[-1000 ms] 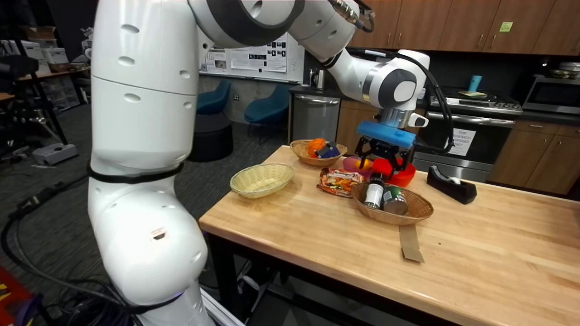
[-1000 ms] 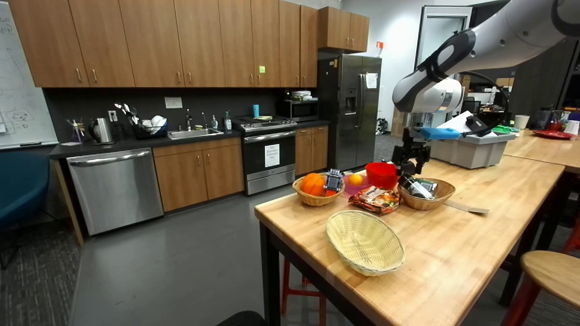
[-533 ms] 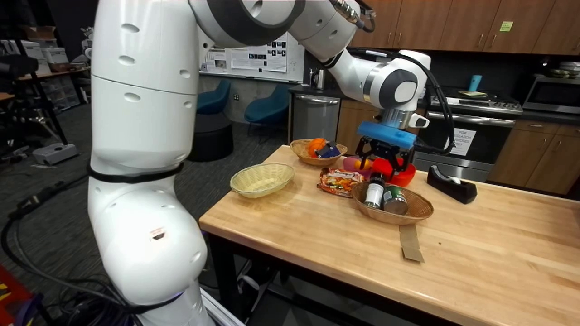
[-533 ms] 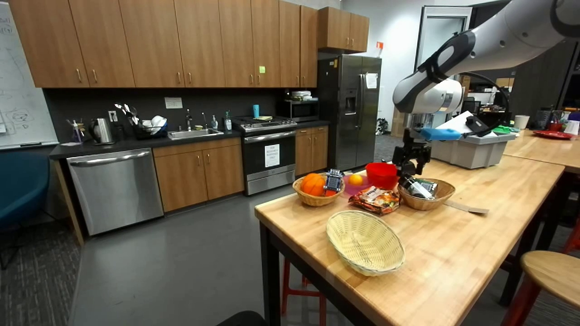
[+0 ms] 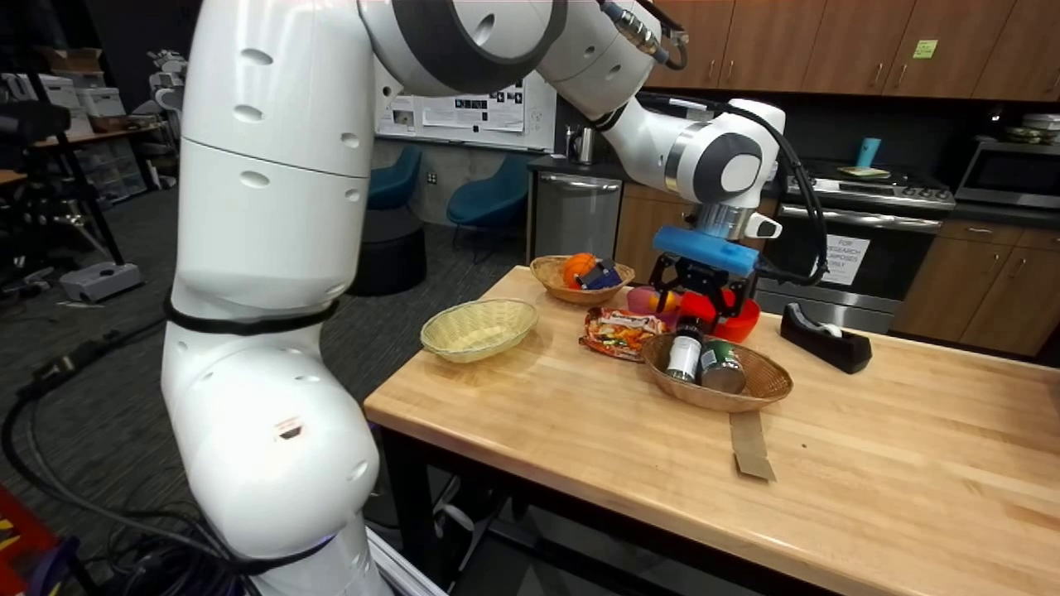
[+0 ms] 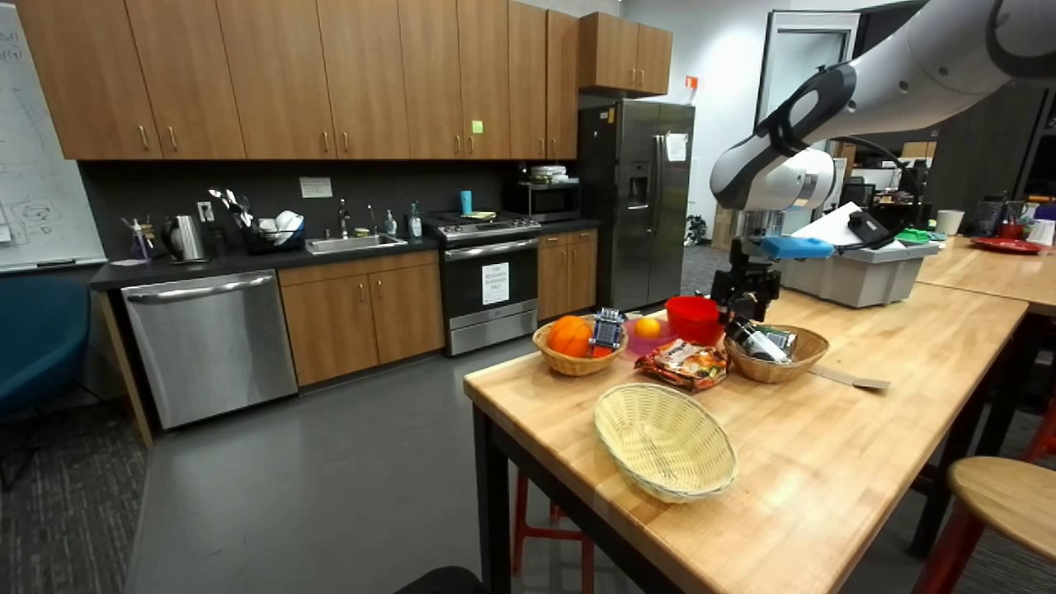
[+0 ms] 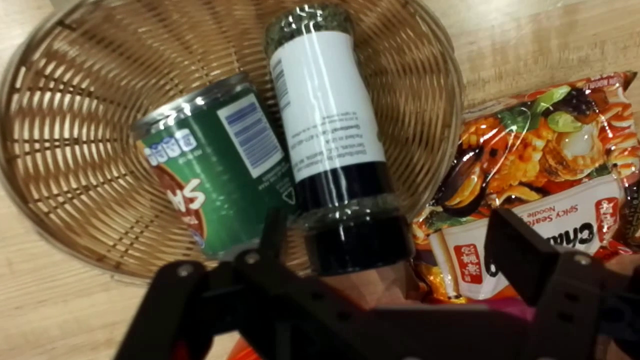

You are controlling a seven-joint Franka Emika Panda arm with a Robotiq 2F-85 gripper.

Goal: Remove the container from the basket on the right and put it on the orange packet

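Observation:
The shallow brown woven basket (image 5: 766, 382) holds two containers lying down: a jar (image 5: 685, 358) with a white label and black cap, and a green can (image 5: 722, 368) with a grey metal end. The jar (image 7: 325, 105) and can (image 7: 220, 170) lie side by side in the wrist view. The orange noodle packet (image 5: 621, 331) lies flat beside the basket; it also shows in the wrist view (image 7: 540, 150). My gripper (image 5: 692, 310) is open and empty above the jar's cap end. In the wrist view its fingers (image 7: 390, 237) stand on either side of the cap, wider on the packet side.
A red bowl (image 5: 739, 323) stands close behind the gripper, next to a purple bowl (image 6: 652, 337) with an orange. A pale yellow basket (image 6: 664, 437), another basket (image 6: 569, 363) with an orange ball, a tape dispenser (image 5: 824, 338) and a grey bin (image 6: 858, 276) are on the table.
The arm has shifted slightly, but the gripper has hardly moved. It stays open. The jar, can, basket and packet have not moved.

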